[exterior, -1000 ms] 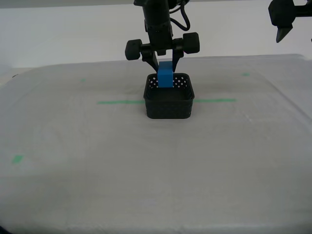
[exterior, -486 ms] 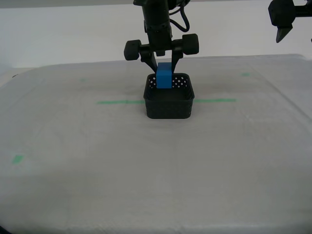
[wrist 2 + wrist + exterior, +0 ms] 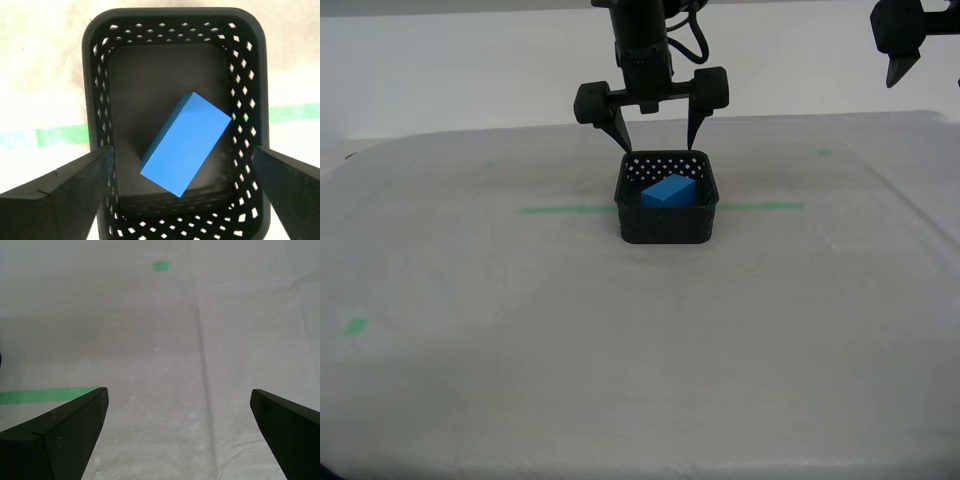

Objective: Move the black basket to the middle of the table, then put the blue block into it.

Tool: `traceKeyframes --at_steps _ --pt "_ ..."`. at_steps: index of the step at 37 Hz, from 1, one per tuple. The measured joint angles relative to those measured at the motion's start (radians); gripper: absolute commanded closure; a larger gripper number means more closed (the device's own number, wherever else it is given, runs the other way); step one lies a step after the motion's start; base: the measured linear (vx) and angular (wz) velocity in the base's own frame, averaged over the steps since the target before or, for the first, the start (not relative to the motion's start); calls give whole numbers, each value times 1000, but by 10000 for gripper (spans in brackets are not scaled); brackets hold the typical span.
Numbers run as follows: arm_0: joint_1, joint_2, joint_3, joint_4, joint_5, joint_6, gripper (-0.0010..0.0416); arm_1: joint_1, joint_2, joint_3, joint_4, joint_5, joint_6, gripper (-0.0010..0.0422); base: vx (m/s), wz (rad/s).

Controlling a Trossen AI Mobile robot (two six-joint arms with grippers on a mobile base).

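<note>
The black basket [image 3: 665, 226] stands on the table [image 3: 620, 360] near its middle, on the green tape line [image 3: 565, 209]. The blue block [image 3: 668, 190] lies inside it, tilted. In the second wrist view the block [image 3: 187, 142] rests diagonally on the floor of the basket [image 3: 175, 17]. My second gripper [image 3: 658, 138] hangs just above the basket's far rim, open and empty; in its own view my second gripper [image 3: 181, 150] has its jaws spread over the basket. My first gripper [image 3: 899, 45] is raised at the exterior view's upper right; my first gripper [image 3: 177, 392] is open over bare cloth.
Small green tape marks lie on the cloth: one [image 3: 357, 325] at the exterior view's left front and one [image 3: 824, 152] at the far right. The first wrist view shows a green mark [image 3: 161, 265] and an end of the tape line [image 3: 45, 395].
My second gripper held the blue block upright over the basket; its jaws have opened and the block has dropped in, now lying tilted. The first arm has not moved.
</note>
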Motion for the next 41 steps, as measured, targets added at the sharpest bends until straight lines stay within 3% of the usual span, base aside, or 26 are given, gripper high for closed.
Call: traceKeyframes --at_steps 2,12,24,41 --pt "0 0 0 0 0 0 7 0 -4 0 0 -1 4 18 0 0" --pt "0 0 0 0 0 0 7 4 -16 0 -16 -3 40 12 0 0" --pt "-1 0 0 1 0 0 7 15 -40 0 -47 -4 120 10 0 0" --pt "-1 0 0 1 0 0 7 68 -99 0 -80 -35 161 11 0 0"
